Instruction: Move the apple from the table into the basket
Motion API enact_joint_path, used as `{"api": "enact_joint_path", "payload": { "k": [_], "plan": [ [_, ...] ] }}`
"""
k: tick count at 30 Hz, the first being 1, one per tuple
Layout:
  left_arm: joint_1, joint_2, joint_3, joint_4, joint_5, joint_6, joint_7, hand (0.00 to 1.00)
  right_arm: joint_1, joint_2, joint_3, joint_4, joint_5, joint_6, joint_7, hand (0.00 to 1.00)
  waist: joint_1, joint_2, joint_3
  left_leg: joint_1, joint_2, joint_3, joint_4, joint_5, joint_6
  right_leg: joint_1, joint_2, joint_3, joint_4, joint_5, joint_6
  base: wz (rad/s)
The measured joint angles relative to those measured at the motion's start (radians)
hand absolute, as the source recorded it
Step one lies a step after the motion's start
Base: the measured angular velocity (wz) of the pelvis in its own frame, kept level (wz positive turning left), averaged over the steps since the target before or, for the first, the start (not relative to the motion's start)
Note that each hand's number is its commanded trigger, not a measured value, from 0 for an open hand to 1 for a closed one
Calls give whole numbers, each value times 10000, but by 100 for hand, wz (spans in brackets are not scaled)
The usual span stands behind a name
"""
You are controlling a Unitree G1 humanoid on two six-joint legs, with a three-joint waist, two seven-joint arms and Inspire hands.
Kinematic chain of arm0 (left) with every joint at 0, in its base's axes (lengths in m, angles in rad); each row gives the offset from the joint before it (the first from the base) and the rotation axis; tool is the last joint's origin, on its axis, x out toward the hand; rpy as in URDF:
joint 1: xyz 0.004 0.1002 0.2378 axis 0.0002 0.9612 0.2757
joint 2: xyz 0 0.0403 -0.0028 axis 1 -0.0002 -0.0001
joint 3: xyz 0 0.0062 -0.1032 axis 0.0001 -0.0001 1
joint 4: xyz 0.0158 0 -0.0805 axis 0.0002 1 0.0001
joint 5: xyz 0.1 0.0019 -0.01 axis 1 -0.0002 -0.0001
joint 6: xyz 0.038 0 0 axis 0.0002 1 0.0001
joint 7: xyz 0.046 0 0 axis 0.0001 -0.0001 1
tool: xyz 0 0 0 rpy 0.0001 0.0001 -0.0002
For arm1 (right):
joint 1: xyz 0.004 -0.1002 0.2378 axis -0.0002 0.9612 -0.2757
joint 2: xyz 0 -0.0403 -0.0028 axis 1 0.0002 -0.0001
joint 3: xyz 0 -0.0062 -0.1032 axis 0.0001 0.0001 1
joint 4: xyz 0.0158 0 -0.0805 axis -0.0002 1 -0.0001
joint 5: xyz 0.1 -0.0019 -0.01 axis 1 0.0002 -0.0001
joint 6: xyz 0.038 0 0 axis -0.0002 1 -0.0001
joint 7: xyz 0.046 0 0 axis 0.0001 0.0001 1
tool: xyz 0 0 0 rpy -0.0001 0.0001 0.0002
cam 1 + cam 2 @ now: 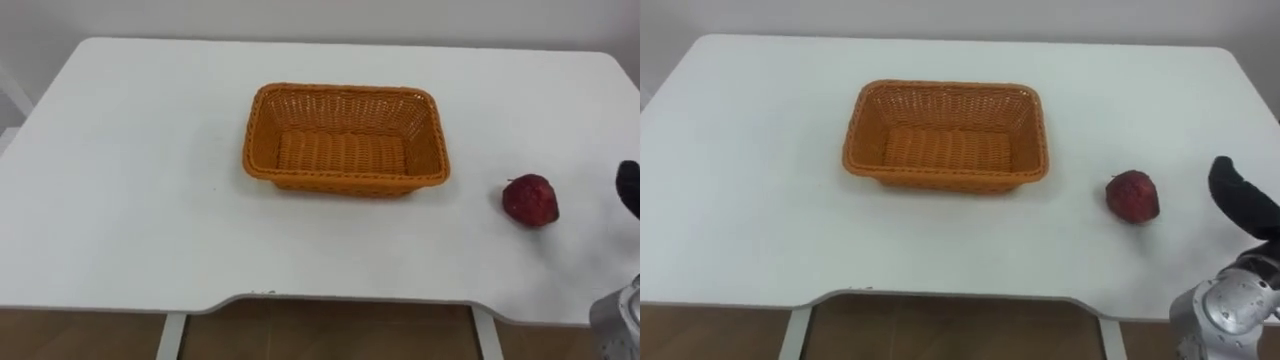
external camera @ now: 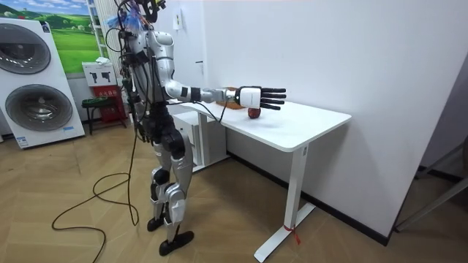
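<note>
The small round dark red apple [image 1: 530,200] sits on the white table [image 1: 120,200] right of the orange woven basket [image 1: 345,90], with the right robot hand [image 2: 256,96] farther right, fingers straight and empty; the apple looks hard, smooth and light, best held around its round middle.

I am in what looks like a test room fitted out as a corner of a home. Behind my back, at the room view's left, stand two white front-loading washing machines [image 2: 36,80], and a green landscape poster [image 2: 73,36] hangs beside them. The floor [image 2: 73,234] is wood-patterned plank and the wall [image 2: 351,51] is plain white. Before me is a white desk [image 2: 307,124] on white metal legs, and on it sits an orange wicker basket [image 1: 345,140] of the household sort.
</note>
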Motion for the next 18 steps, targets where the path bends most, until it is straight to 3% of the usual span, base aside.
{"api": "enact_joint_path", "payload": {
  "k": [4, 8, 18],
  "plan": [
    [19, -9, -4, 6, 65, 17, -169, 0, 37, -3, 369, 2, -101, 81, 978, 0, 29, -88, -43, -41, -10, -47, 50, 3, 0, 17, -19, -91, 4, 22, -8, 3],
    [32, -8, -4, 5, 66, 44, -170, 0, 60, 0, 616, 3, -103, 151, 1738, 0, 31, -36, -31, -45, -17, -111, 124, 4, 2, 97, -30, -152, 3, 34, -5, 4],
    [54, -38, -1, 42, 67, 66, -171, 0, 60, -2, 790, 126, -466, 290, 2691, 0, 48, 59, -40, -54, -20, -221, 152, 6, 1, 152, -27, -255, 12, 40, -15, 1]
  ]
}}
